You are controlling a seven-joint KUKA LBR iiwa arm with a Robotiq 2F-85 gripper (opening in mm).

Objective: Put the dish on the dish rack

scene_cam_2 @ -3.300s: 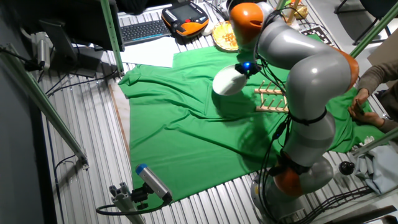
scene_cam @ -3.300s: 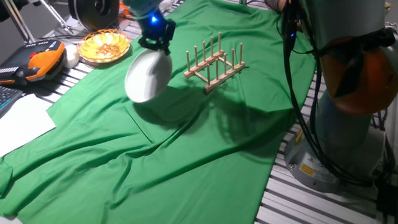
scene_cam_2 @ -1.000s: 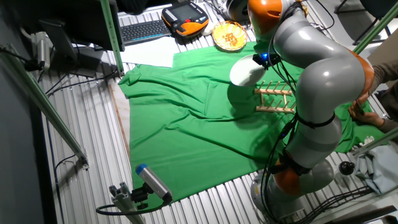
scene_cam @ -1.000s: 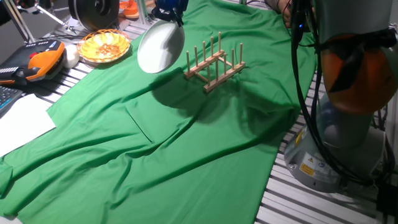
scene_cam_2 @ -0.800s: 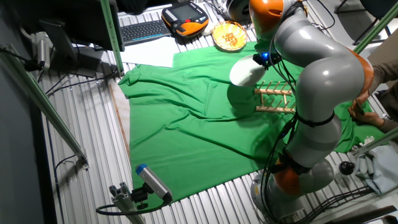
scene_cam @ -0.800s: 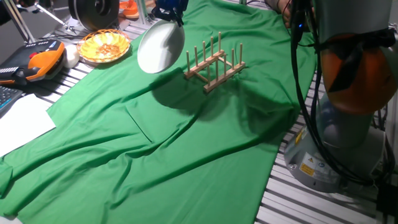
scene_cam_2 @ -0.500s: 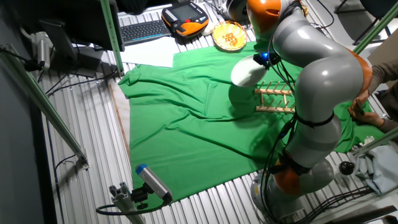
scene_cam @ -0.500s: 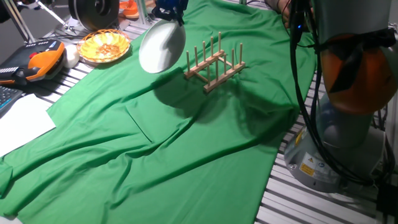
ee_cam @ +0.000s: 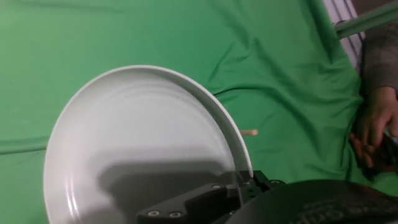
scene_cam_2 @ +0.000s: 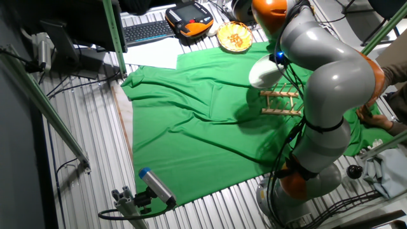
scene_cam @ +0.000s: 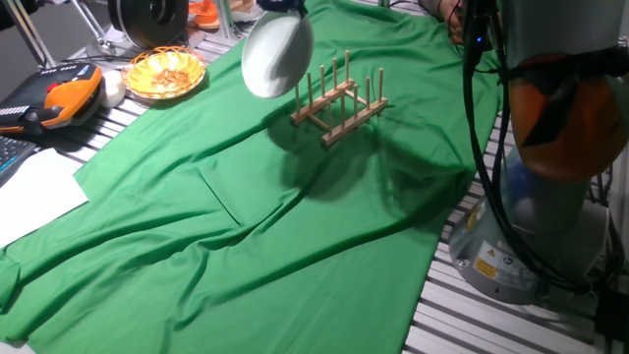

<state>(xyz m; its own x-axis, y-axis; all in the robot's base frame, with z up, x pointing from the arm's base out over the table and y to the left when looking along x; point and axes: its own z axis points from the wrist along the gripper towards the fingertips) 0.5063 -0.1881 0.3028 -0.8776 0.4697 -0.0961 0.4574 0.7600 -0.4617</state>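
The dish (scene_cam: pixel 276 54) hangs on its edge in the air, above and just beside the near end of the rack (scene_cam: pixel 339 101), and touches neither the pegs nor the green cloth (scene_cam: pixel 246 226). The gripper (ee_cam: pixel 239 186) holds it by the upper rim; in the hand view one dark finger (ee_cam: pixel 186 202) lies across the inner face of the dish, so the claw is closed on the rim. The grip is only at one edge, so I think the dish could swing or slip when it meets a peg. If it comes down not in line with a gap between the pegs, it may land on the peg tips, or push the light rack over or along the cloth. The arm (scene_cam_2: pixel 324 70) reaches over the rack from its base on the right, with the wrist bent down and the hand at the top of the dish. A basket (scene_cam: pixel 164 72) of food stands well apart, beyond the cloth edge.
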